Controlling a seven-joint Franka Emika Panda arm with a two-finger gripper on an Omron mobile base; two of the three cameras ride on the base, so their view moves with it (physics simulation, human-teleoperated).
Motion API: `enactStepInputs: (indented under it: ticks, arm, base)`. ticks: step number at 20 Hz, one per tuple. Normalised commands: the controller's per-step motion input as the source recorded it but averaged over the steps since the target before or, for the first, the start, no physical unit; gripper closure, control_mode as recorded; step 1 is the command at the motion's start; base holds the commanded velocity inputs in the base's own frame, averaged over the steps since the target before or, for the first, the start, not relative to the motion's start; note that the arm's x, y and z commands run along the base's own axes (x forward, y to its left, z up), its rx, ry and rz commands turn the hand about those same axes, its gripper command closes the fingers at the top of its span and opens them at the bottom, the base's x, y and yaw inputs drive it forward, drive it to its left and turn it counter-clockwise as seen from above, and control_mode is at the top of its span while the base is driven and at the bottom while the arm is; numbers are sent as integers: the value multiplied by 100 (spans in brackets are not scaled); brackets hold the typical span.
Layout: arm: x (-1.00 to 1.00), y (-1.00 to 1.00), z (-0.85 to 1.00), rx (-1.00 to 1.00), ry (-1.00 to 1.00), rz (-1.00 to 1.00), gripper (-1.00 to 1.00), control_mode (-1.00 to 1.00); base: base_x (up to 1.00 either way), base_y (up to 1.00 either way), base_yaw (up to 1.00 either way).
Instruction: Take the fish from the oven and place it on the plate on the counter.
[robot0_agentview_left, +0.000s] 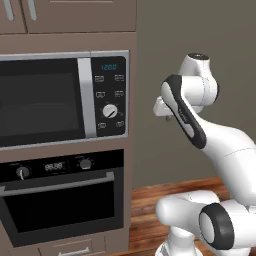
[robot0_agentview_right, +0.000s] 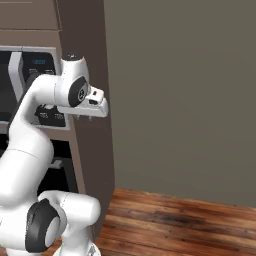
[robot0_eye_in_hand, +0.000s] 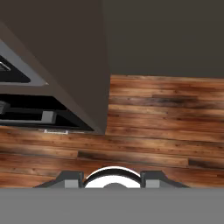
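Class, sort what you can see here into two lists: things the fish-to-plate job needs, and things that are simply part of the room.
Needed for the job:
- oven, door closed
- gripper, holding nothing, up beside the cabinet

Just part of the room:
- microwave
- tall cabinet
- wooden floor
- grey wall
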Motion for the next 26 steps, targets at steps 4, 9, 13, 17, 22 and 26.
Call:
enactStepInputs:
  ticks: [4, 9, 13, 17, 22, 26]
  arm:
    - [-41, 18, 0, -5, -7, 4, -100, -100]
    - [-3, 35, -3, -8, 0, 6, -100, -100]
    - [33, 34, -2, -6, 0, -6, -100, -100]
    - [-63, 100, -11, -37, -16, 19, -100, -100]
    - [-49, 91, -1, -20, -7, 16, -100, -100]
    - [-52, 89, -11, -17, -6, 17, -100, -100]
  base:
    - [0, 0, 0]
    - [0, 0, 0]
    - [0, 0, 0]
    - [0, 0, 0]
    - [0, 0, 0]
    - [0, 0, 0]
